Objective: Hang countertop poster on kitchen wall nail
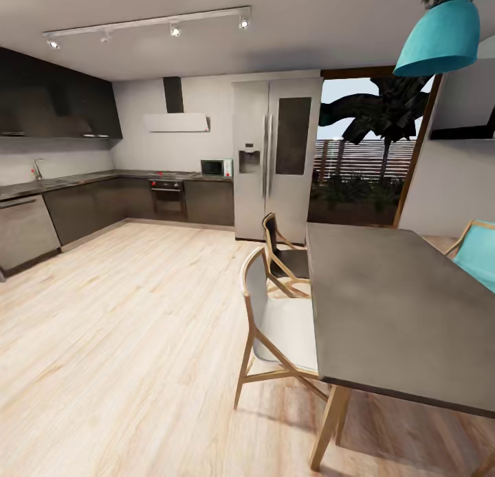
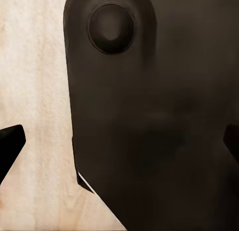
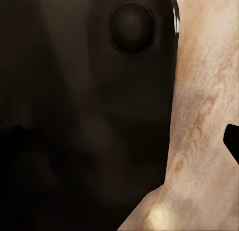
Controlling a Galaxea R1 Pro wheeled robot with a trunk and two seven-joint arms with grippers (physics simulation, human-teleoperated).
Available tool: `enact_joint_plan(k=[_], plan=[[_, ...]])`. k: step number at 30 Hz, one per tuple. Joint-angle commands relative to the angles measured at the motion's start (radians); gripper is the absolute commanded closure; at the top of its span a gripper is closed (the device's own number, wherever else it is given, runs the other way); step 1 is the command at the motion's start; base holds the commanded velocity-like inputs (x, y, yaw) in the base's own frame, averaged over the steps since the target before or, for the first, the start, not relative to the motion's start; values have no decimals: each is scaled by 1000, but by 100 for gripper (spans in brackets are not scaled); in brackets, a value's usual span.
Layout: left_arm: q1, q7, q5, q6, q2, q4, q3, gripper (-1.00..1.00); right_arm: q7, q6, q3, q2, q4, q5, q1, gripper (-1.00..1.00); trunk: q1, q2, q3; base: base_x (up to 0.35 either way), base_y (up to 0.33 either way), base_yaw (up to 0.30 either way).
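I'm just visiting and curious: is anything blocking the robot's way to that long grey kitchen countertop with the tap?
Nothing visible does: open pale wooden floor runs to the long grey kitchen countertop. The dark grey dining table stands off to the right.

Head view: evenly bright, daylight entering through window (image 1: 364, 147) at 1 o'clock | track spotlights (image 1: 174, 29) glowing at 11 o'clock | dining table (image 1: 392, 312) casting soft shadow on floor (image 1: 137, 326) toward 6 o'clock | edges stretching, wide-angle | wrist views: dim, dark body blurring, out of focus.
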Motion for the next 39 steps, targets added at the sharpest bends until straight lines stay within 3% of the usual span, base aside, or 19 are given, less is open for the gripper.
enact_joint_plan(k=[1, 5, 23, 27, 33, 34, 38, 39], plan=[[0, 0, 0, 0, 0, 0, 0, -100, 0, 0, 0, 0, 0, 0, 0, -100, 0, 0, 0, 0, 0, 0], [7, -10, 2, -2, -18, -13, 1, -100, 17, 18, -5, 22, 14, 1, -9, -100, 0, 0, 0, 0, 0, 0], [7, -10, 2, -2, -18, -13, 1, -100, 17, 18, -5, 22, 14, 1, -9, -100, 0, 0, 0, 0, 0, 0], [30, -4, -1, -6, -39, -36, 10, -100, 8, 0, -2, 6, -6, 3, -32, -100, 0, 0, 0, 0, 0, 0], [42, -3, -3, -8, -33, -69, 11, -100, 4, -34, -1, -5, -40, 4, -46, -100, 0, 0, 0, 0, 0, 0], [43, -3, -5, -8, -31, -542, 11, -100, 4, -111, 0, -6, -451, 5, -48, -100, 0, 0, 0, 0, 0, 0], [44, -5, -7, -2, -25, -722, 14, -100, 3, -117, 1, -11, -539, 6, -49, -100, 0, 0, 0, 0, 0, 0], [44, -5, -7, -3, -24, -728, 15, -100, 3, -117, 1, -13, -541, 6, -49, -100, 0, 0, 0, 0, 0, 0]])
